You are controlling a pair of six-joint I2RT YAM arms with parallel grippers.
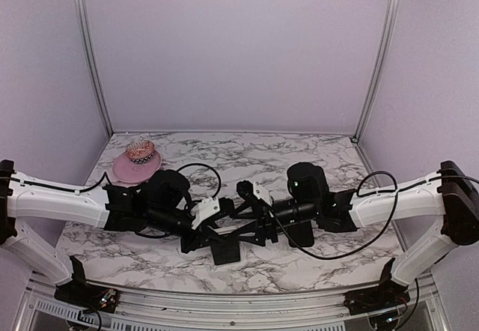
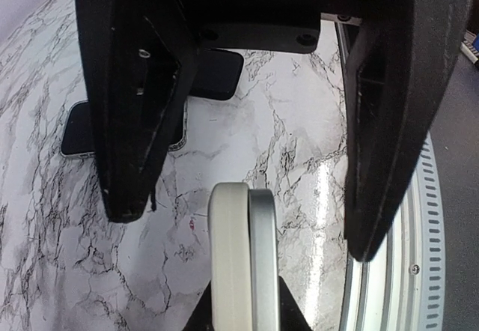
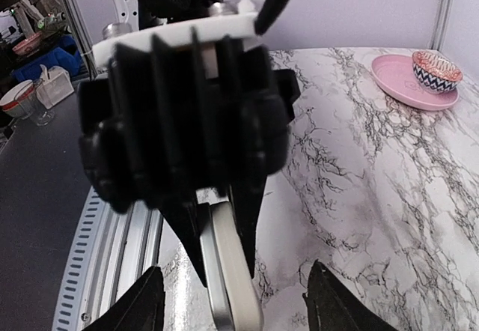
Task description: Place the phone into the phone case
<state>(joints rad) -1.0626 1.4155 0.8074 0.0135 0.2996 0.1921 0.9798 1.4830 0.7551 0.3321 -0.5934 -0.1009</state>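
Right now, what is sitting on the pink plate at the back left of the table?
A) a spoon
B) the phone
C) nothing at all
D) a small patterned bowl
D: a small patterned bowl rests on the pink plate in the overhead view, and the right wrist view shows the same bowl with a zigzag pattern on that plate.

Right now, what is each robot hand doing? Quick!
Left gripper: nearly closed, holding the phone between its fingers.
Right gripper: holding nothing; whether it is closing cannot be told; the phone sits at its fingers.
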